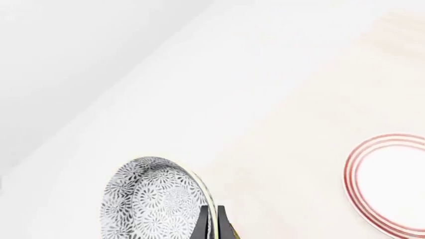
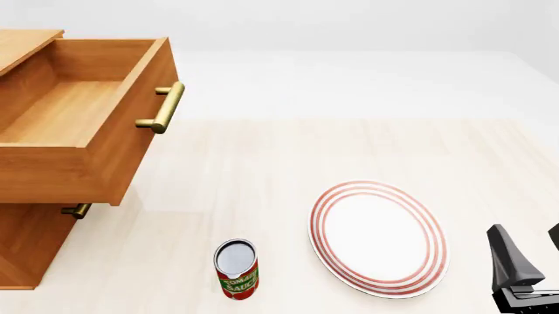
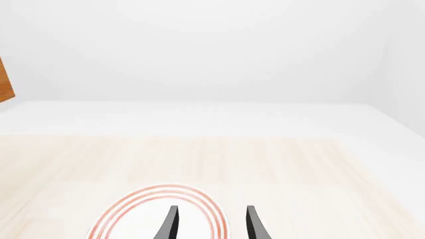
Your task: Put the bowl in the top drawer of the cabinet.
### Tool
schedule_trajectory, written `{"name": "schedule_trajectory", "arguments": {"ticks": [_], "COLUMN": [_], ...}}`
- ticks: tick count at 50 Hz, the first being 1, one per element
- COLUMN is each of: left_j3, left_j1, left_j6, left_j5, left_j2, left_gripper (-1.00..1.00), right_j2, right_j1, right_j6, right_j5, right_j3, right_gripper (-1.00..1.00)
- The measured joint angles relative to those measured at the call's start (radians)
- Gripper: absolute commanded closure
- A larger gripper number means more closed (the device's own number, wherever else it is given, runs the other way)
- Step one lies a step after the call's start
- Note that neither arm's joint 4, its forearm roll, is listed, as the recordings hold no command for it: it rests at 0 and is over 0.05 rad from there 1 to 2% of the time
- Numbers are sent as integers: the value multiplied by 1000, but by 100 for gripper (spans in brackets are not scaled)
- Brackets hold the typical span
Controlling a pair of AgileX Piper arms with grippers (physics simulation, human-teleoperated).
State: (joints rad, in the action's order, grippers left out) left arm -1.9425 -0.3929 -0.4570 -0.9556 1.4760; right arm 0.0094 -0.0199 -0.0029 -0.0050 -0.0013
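Standing at the left of the front view, the cabinet (image 2: 26, 255) is the biggest thing on the pale wooden table (image 2: 262, 170). Its top drawer (image 2: 78, 118) is pulled well out and shows a bare wooden floor, with the brass bar handle (image 2: 163, 108) on its front; under it only the end of the lower drawer's handle (image 2: 77, 210) peeks out. Next in size comes the plate (image 2: 378, 237), white with red rings, lying flat to the right of the middle. Left of it, apart, the red can (image 2: 237, 269) stands upright; its label reads "TOMATO SAUCE". The bowl (image 1: 156, 201) shows only in the left wrist view, tilted on edge above the table, its rim pinched between the dark fingers of the left gripper (image 1: 212, 221). The right gripper (image 3: 209, 221) hangs over the plate's near right side with its fingers (image 3: 169, 224) spread apart, nothing between them.
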Motion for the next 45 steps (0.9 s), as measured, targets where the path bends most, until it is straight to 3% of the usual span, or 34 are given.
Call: {"name": "schedule_trajectory", "arguments": {"ticks": [20,45], "left_j3": [234,485], "left_j1": [151,227], "left_j6": [36,95], "left_j5": [58,166], "left_j2": [-142,-232], "left_gripper": [100,100], "right_j2": [0,1], "right_j1": [0,-4], "right_j6": [0,0], "right_j5": [0,-1], "right_j3": [0,0], "right_gripper": [-100,-100]}}
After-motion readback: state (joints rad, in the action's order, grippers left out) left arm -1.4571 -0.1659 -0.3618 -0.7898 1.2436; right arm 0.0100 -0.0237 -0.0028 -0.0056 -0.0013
